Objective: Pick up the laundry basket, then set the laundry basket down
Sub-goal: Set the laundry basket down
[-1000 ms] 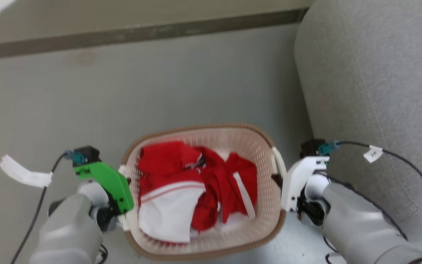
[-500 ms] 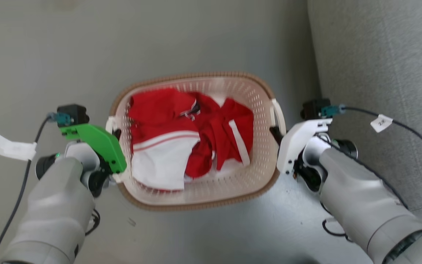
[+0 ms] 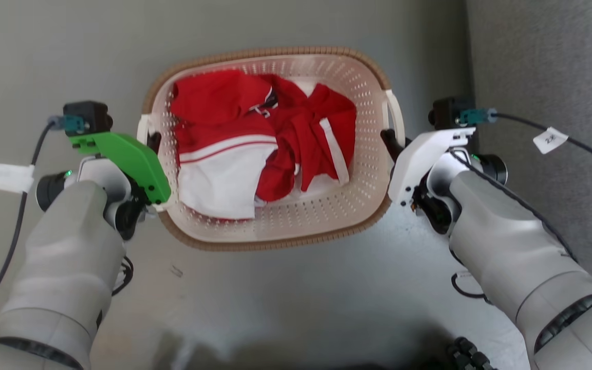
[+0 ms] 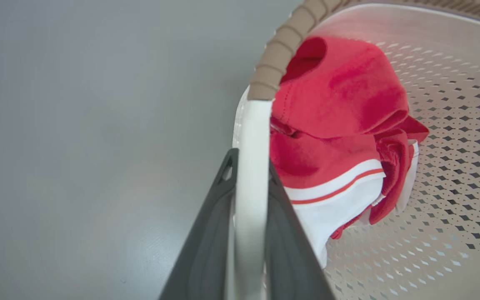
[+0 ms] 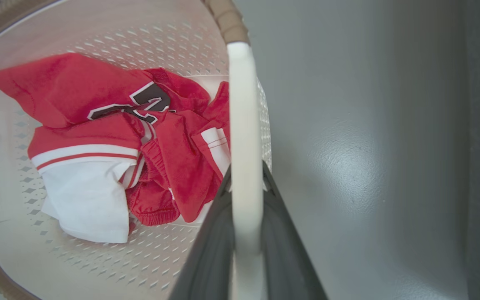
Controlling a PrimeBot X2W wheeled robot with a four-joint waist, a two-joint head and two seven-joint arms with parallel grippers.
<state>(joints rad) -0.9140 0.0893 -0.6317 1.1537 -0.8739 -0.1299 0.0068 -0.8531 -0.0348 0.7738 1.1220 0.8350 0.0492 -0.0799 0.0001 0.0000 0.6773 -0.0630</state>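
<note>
Left gripper [image 4: 250, 160] pinches the white left handle [image 4: 251, 125] of the laundry basket [image 3: 270, 52] between its dark fingers; right gripper [image 5: 246, 166] clamps the right handle [image 5: 243, 104] likewise. Between them, the basket lies before the robot over the grey floor [image 3: 285, 298], holding crumpled red and white clothes [image 3: 255, 133]. Grey fabric furniture [image 3: 548, 61] stands near its right side. Whether the basket touches the floor I cannot tell.
</note>
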